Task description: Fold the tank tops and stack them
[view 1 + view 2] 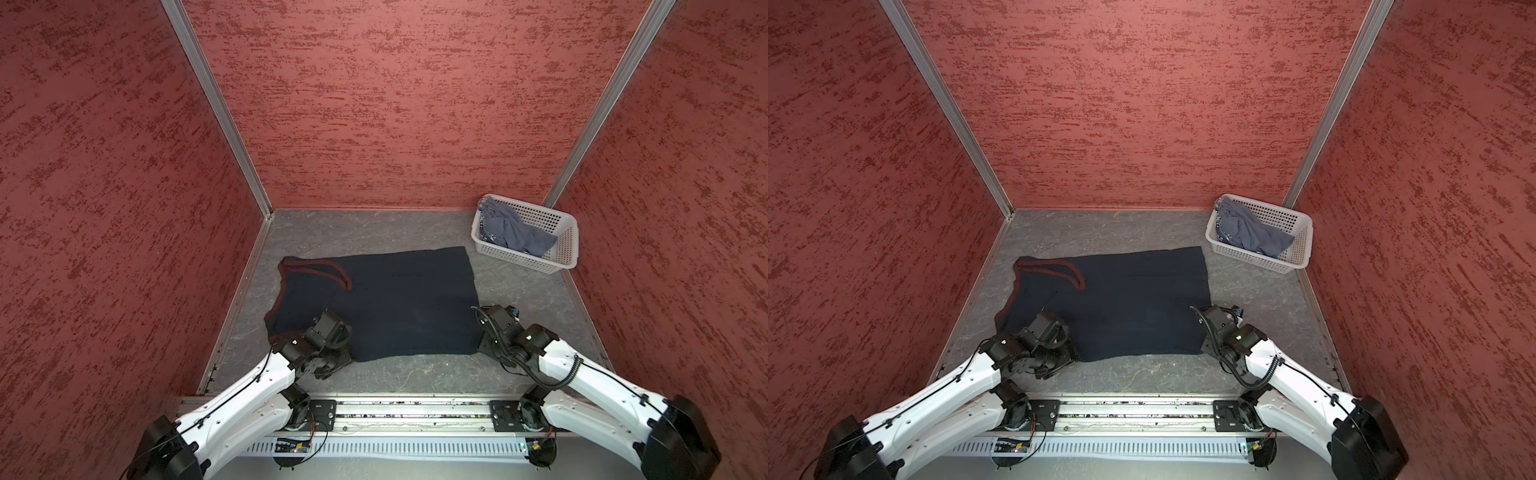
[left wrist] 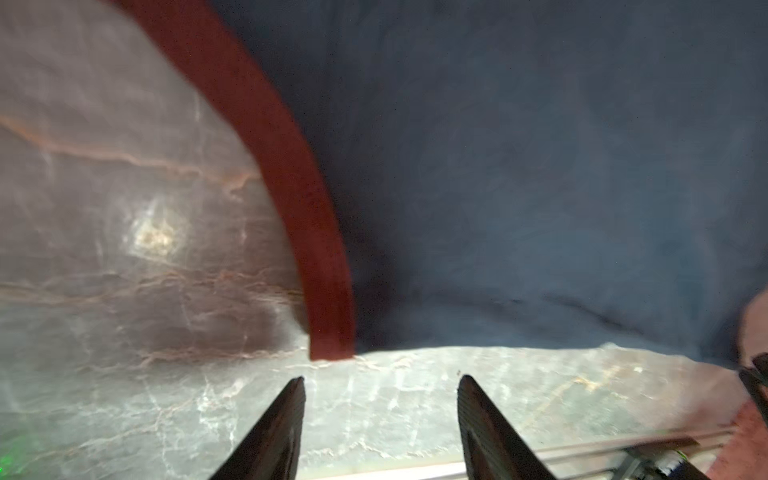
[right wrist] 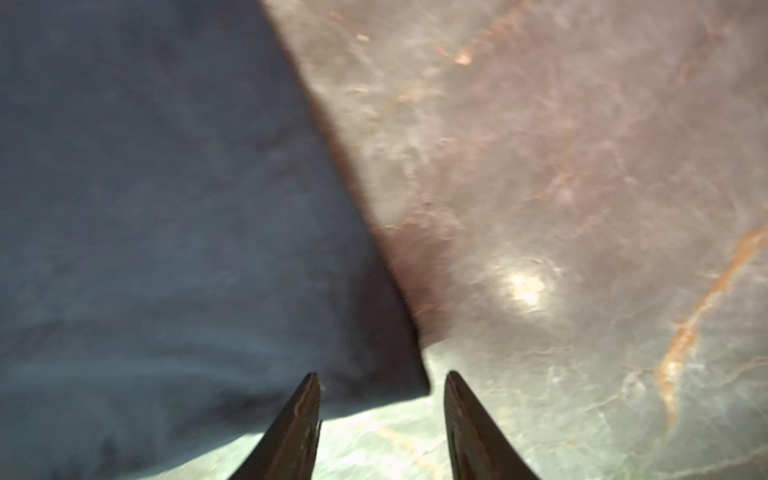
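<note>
Navy top (image 3: 166, 208) corner at right tool (image 3: 380, 376)

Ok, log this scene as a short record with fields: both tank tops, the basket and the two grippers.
Navy tank top: spread flat on the table, reddish-trimmed straps to the left.
Basket: white, far right corner of the table.
Blue-grey tank top: crumpled inside the basket.
Left gripper: open, at the navy top's near edge by the trim.
Right gripper: open, at its near right corner.

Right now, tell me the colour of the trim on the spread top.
Dark red: the trim edges the navy top, clearest in the left wrist view.
</note>
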Robot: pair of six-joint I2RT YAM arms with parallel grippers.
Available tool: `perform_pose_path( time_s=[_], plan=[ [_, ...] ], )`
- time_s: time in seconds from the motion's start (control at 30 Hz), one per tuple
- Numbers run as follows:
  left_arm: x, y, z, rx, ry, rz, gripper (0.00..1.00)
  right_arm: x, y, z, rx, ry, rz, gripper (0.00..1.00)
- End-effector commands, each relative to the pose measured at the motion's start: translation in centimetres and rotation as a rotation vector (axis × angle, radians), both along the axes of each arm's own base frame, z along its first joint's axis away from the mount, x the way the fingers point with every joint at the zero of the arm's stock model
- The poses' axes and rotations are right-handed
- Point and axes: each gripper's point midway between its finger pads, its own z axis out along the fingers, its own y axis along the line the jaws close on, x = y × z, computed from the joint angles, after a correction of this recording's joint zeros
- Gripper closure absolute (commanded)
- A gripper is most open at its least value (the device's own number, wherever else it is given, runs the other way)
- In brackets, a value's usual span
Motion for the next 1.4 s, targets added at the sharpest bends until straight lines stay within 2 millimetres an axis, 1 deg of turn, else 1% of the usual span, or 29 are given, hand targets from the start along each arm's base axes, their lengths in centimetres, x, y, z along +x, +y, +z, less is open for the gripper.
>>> perform_pose_path(
  time_s=[0.0, 0.17, 0.27, 0.43, 0.53, 0.63, 0.73, 0.83, 0.9, 1.0, 1.1, 1.23, 1.33, 1.37],
  plan=[
    [1.2, -0.7, -0.3, -0.010, -0.045, 0.062, 0.44, 1.2, 0.5, 0.0, 0.057, -0.059, -0.048, 0.50],
    [1.5, -0.2, -1.3, 0.035, -0.055, 0.072, 0.49, 1.1, 0.4, -1.0, 0.068, -0.074, -0.050, 0.51],
    [1.8, -0.2, -1.7, 0.042, -0.063, 0.079, 0.53, 1.3, 0.3, -1.1, 0.058, -0.081, -0.047, 0.51],
    [2.2, -0.3, -1.8, 0.046, -0.075, 0.081, 0.64, 2.1, 0.3, -1.0, 0.044, -0.101, -0.034, 0.54],
    [2.5, -0.3, -1.4, 0.050, -0.089, 0.084, 0.69, 2.4, 0.7, -1.0, 0.053, -0.105, -0.025, 0.60],
    [2.9, -0.3, -0.9, 0.053, -0.107, 0.092, 0.74, 2.4, 0.7, -0.9, 0.043, -0.098, -0.021, 0.72],
    [3.5, -0.3, 0.1, 0.051, -0.138, 0.101, 0.77, 2.5, 0.2, -0.5, 0.007, -0.093, -0.014, 0.81],
    [4.4, -0.4, 1.3, 0.051, -0.179, 0.112, 0.78, 2.9, -0.1, 0.5, -0.027, -0.108, -0.002, 0.89],
    [5.4, -0.7, 2.1, 0.039, -0.208, 0.117, 0.79, 3.5, -0.2, 1.3, -0.045, -0.129, 0.009, 0.91],
    [7.3, -1.0, 3.2, 0.019, -0.238, 0.125, 0.82, 5.1, -0.3, 3.1, -0.086, -0.177, 0.027, 0.93],
    [9.9, -1.1, 4.4, -0.007, -0.272, 0.142, 0.83, 7.5, -0.9, 4.8, -0.136, -0.226, 0.023, 0.95],
    [14.0, -0.6, 5.7, -0.011, -0.311, 0.174, 0.83, 12.1, -1.0, 7.2, -0.140, -0.318, 0.033, 0.95],
    [17.0, -0.4, 6.0, -0.018, -0.319, 0.193, 0.84, 15.4, -1.2, 7.9, -0.139, -0.344, 0.039, 0.96],
    [17.9, -0.4, 5.8, -0.026, -0.316, 0.195, 0.84, 16.5, -1.2, 7.9, -0.136, -0.350, 0.042, 0.97]
  ],
)
